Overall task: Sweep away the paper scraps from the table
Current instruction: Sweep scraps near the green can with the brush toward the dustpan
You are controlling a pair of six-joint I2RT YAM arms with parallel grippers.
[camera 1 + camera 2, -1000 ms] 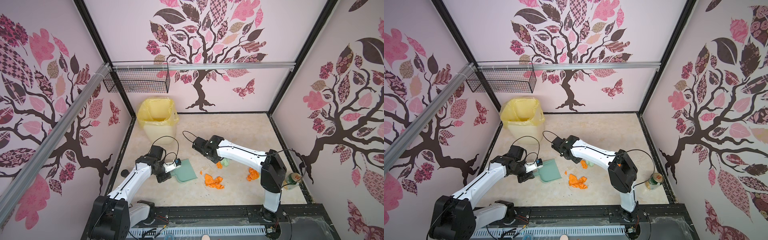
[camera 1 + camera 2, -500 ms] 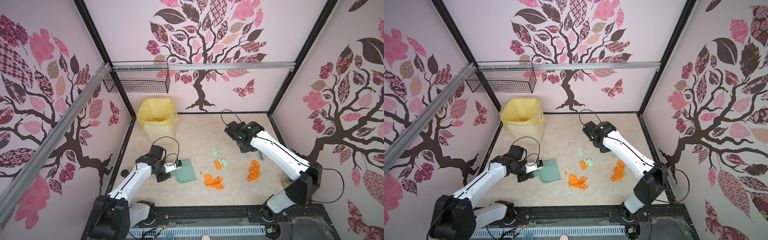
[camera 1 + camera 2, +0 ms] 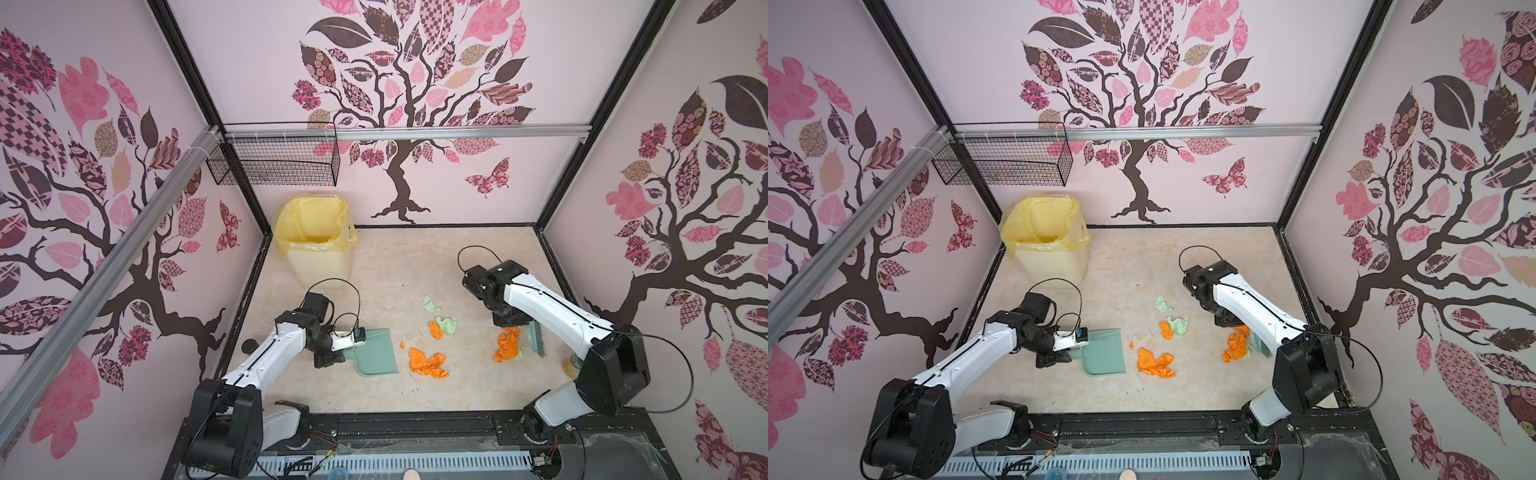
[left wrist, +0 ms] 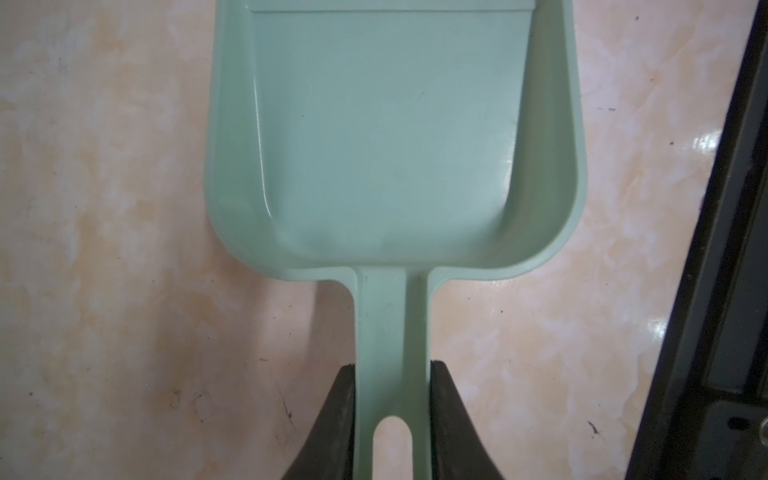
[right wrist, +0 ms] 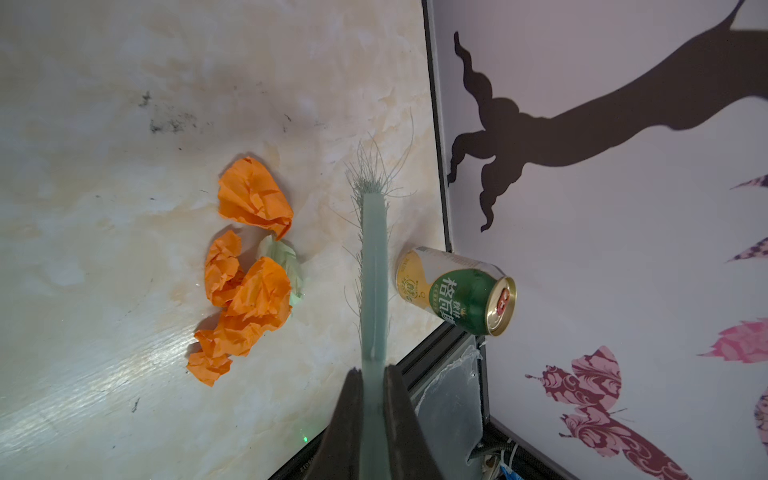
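The left gripper [image 4: 392,368] pinches the handle of the mint-green plastic dustpan [image 4: 386,124], which rests on the beige marble-look table [image 3: 415,257]. The right gripper [image 5: 374,374] is clamped tight on the teal bristle brush [image 5: 374,257], just beside a cluster of crumpled orange and pale green paper scraps [image 5: 249,291]; more scraps lie between brush and dustpan

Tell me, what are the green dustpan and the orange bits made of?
The dustpan looks like smooth moulded plastic, going by its rounded rim and soft shine. The orange bits look like thin matte paper, going by their sharp crumples.
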